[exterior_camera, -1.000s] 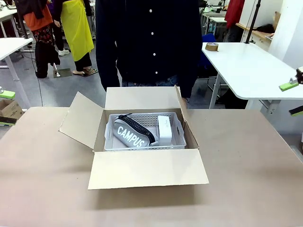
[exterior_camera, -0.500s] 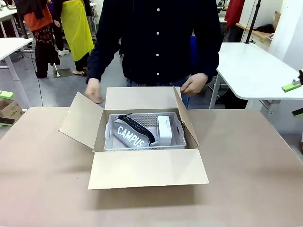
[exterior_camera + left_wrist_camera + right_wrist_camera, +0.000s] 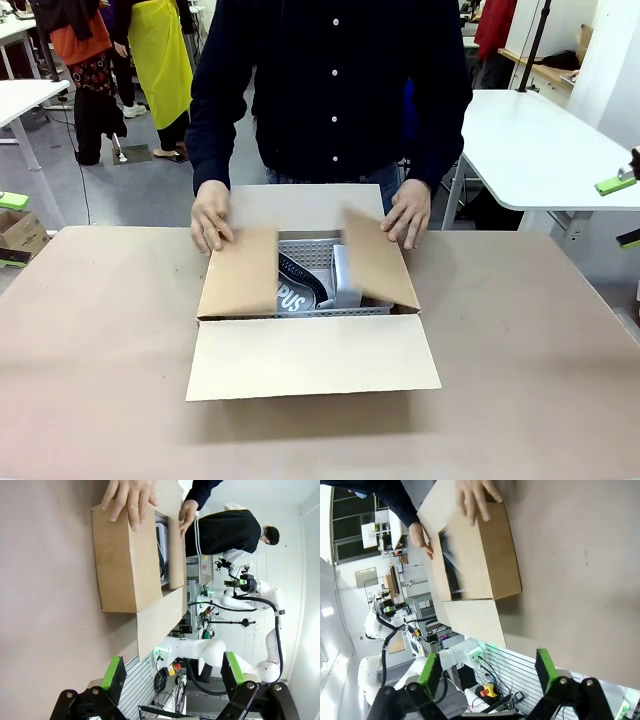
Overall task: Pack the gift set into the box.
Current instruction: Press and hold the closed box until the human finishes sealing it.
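Left gripper [image 3: 173, 675] and right gripper [image 3: 487, 675] are hanging wide open, empty. Tray [image 3: 312, 250] is sitting inside the box [image 3: 300, 207], mid-frame. A person's hands [image 3: 212, 218] are folding the side flaps [image 3: 240, 270] inward: closing appears under way, and the near flap [image 3: 312, 360] is needing folding next.

The wide brown counter [image 3: 530, 340] has one thing on it, a big brown cardboard box [image 3: 312, 357], which sits near the middle, close to the far edge, with its near flap sticking out over the counter top.
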You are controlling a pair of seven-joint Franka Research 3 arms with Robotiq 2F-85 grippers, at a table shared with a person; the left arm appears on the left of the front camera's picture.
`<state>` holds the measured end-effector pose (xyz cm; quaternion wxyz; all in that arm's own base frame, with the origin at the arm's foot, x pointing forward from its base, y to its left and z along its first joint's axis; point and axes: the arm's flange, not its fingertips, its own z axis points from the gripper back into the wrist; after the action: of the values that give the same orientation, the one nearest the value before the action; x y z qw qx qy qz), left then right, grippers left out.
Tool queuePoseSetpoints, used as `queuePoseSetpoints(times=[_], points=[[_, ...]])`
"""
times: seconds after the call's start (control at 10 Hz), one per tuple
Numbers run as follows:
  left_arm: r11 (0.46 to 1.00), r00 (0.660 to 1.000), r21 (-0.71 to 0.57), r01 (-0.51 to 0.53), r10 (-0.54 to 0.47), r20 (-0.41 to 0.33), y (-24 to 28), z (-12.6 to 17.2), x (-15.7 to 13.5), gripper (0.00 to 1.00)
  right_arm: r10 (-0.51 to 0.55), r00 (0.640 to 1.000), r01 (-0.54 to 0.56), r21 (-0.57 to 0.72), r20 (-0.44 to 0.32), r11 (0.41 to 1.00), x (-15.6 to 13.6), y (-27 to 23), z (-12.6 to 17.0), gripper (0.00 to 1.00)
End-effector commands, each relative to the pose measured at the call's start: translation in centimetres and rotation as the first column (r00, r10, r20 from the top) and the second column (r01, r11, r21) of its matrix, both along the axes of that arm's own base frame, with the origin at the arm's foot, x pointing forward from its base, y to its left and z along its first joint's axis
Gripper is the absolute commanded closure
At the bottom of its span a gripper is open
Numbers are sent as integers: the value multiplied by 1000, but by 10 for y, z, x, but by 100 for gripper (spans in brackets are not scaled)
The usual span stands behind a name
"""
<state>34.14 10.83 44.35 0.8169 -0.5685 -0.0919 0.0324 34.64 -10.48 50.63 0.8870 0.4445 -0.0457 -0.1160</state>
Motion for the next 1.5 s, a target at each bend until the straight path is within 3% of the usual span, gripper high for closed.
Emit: queuePoseSetpoints(times=[0.0,1.4], points=[[1000,1000,9,7,-7,-10,0,-1,-4,0,-8,1000,8,-7,1,1000,-1,0,0,0],[1000,1000,9,7,-7,-10,0,-1,-4,0,-8,1000,8,-7,1,1000,-1,0,0,0]])
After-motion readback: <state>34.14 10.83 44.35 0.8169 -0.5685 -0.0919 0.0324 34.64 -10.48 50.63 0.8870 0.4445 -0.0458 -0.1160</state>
